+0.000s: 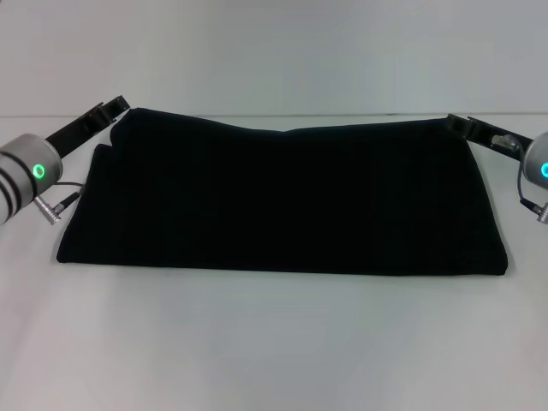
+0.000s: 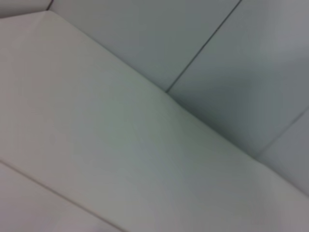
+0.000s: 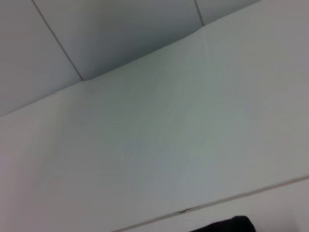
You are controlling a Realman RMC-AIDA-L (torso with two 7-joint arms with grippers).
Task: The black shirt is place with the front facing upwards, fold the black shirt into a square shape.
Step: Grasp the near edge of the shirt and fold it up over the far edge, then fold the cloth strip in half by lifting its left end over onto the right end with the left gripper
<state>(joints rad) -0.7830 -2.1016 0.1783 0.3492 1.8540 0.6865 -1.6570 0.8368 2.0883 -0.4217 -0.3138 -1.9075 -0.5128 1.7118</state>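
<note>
The black shirt (image 1: pixel 282 201) lies on the white table as a wide folded band, plain black side up; no lettering or label shows. Its far edge sags a little in the middle between the two far corners. My left gripper (image 1: pixel 115 110) is at the far left corner and my right gripper (image 1: pixel 458 124) at the far right corner, each partly open and opening. A small piece of black cloth (image 3: pixel 227 224) shows at the edge of the right wrist view. The left wrist view shows no shirt and no fingers.
The white table (image 1: pixel 274 342) stretches in front of the shirt and to both sides. A pale wall (image 1: pixel 274 51) stands just behind the table's far edge. The wrist views show only table surface (image 2: pixel 96 145) and wall panels (image 3: pixel 120 34), besides the small piece of black cloth in the right one.
</note>
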